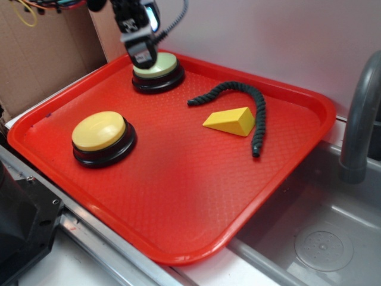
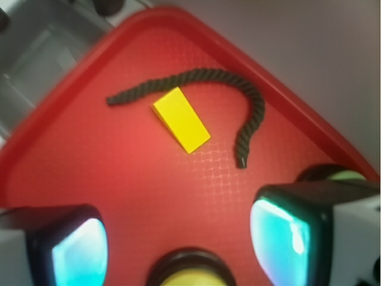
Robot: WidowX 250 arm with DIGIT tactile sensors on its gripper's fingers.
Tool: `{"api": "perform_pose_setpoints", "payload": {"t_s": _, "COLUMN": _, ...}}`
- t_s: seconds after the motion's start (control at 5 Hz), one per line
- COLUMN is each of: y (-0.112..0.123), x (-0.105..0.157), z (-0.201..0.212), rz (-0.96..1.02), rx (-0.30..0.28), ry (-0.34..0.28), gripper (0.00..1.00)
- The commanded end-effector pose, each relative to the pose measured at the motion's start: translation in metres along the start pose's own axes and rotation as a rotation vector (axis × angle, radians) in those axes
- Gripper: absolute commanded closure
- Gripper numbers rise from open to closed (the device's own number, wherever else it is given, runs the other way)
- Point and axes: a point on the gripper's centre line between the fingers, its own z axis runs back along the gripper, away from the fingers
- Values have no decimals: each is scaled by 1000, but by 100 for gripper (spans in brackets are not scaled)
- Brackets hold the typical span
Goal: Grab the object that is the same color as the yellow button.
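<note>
Behind pincer (image 1: 143, 56), green button (image 1: 161, 67) partly hidden.

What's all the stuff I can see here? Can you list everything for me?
Tray: one, red, under all the small items.
Yellow button: one, yellow dome on black base, left part of the tray.
Green button: one, pale green dome on black base, far edge of the tray.
Wedge block: one, bright yellow, inside the rope's curve.
Rope: one, dark, twisted, arched around the wedge block.
Sink: one, grey, right of the tray.
Faucet: one, grey, at the sink.
Cardboard: brown, far left.
Hand: one, black, over the green button, open, empty.
</note>
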Motion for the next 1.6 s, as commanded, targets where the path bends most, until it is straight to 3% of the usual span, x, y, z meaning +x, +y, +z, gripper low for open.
{"api": "perform_pose_setpoints", "payload": {"t_s": 0.0, "y": 3, "x": 52, "z": -44, "rz": -237, "rx": 5, "ry": -103, "gripper": 0}}
{"api": "perform_pose_setpoints", "payload": {"t_s": 0.2, "y": 7, "x": 60, "z": -67, "rz": -295, "rx": -64, "ry": -131, "gripper": 0}}
{"api": "perform_pose_setpoints", "payload": {"t_s": 0.4, "y": 6, "x": 66, "z": -88, "rz": -335, "rx": -94, "ry": -135, "gripper": 0}}
{"api": "perform_pose_setpoints", "payload": {"t_s": 1.0, "y": -3, "x": 67, "z": -114, "rz": -350, "rx": -134, "ry": -130, "gripper": 0}}
{"api": "perform_pose_setpoints", "payload": {"t_s": 1.2, "y": -7, "x": 64, "z": -110, "rz": -356, "rx": -83, "ry": -122, "gripper": 100}}
{"api": "perform_pose_setpoints", "payload": {"t_s": 1.4, "y": -9, "x": 63, "z": -113, "rz": -349, "rx": -90, "ry": -123, "gripper": 100}}
